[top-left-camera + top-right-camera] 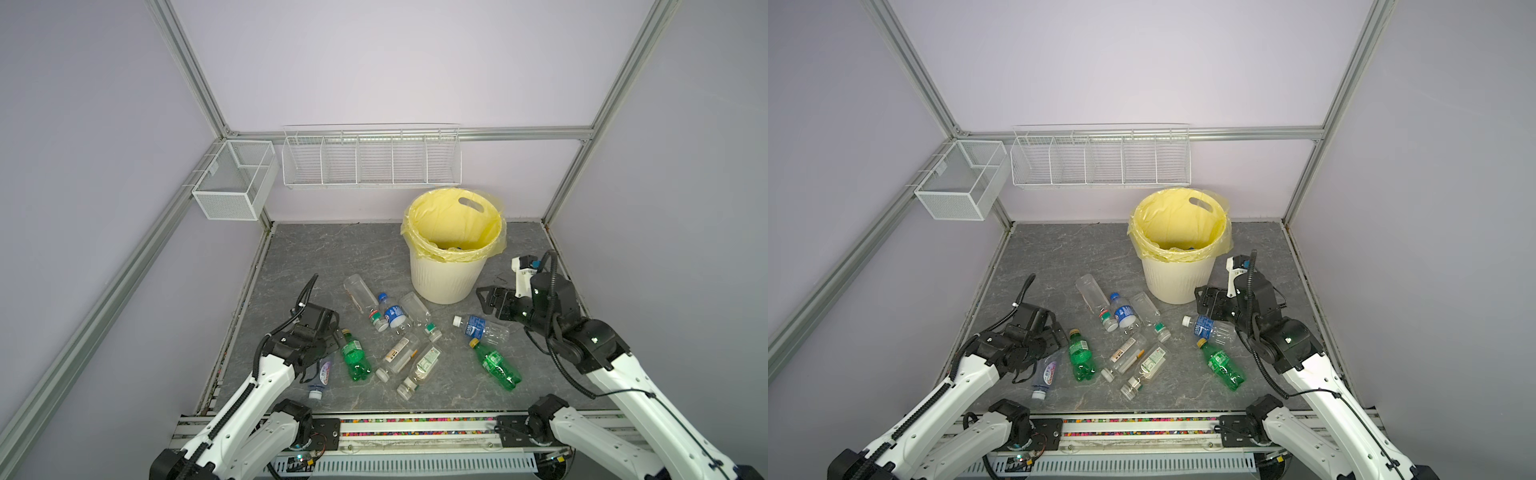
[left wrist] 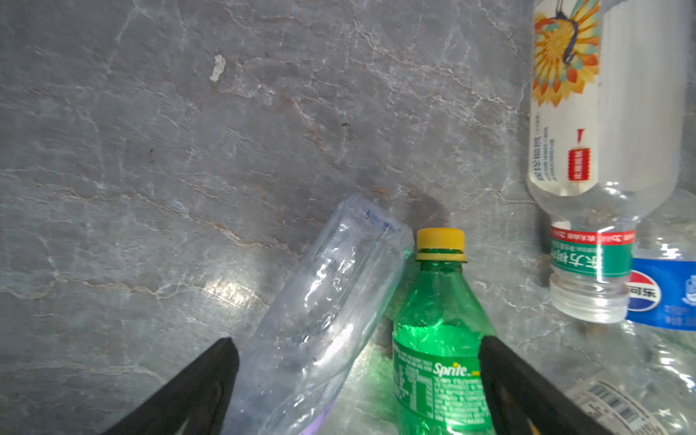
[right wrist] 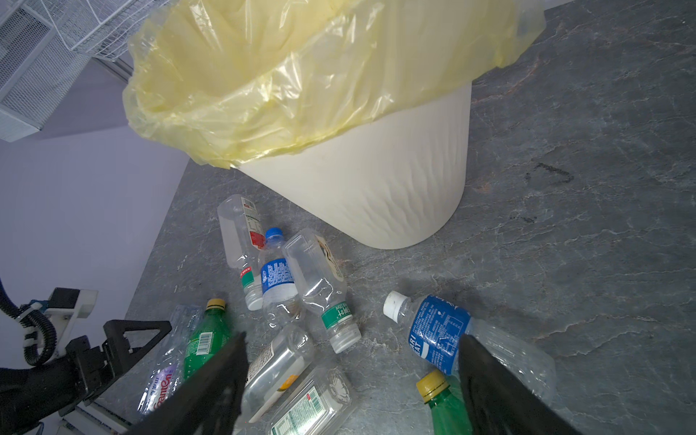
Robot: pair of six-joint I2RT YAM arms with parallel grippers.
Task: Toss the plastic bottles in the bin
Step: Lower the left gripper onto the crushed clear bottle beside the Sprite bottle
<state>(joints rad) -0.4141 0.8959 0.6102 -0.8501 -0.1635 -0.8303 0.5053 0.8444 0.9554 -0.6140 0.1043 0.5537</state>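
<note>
"Sprite" there, on the green bottle (image 2: 440,339). A Pepsi badge on the blue-labelled bottle (image 2: 666,297), and "Ganten" on the purple-labelled bottle (image 3: 162,388).

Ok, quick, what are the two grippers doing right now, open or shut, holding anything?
Left gripper: open, holding nothing.
Right gripper: open, holding nothing.

Lilac walls (image 1: 395,62) and wire baskets (image 1: 371,166) surround a grey marbled tabletop (image 1: 324,253).

Left arm (image 1: 266,378) low, right arm (image 1: 631,386) higher; both jaws spread.
</note>
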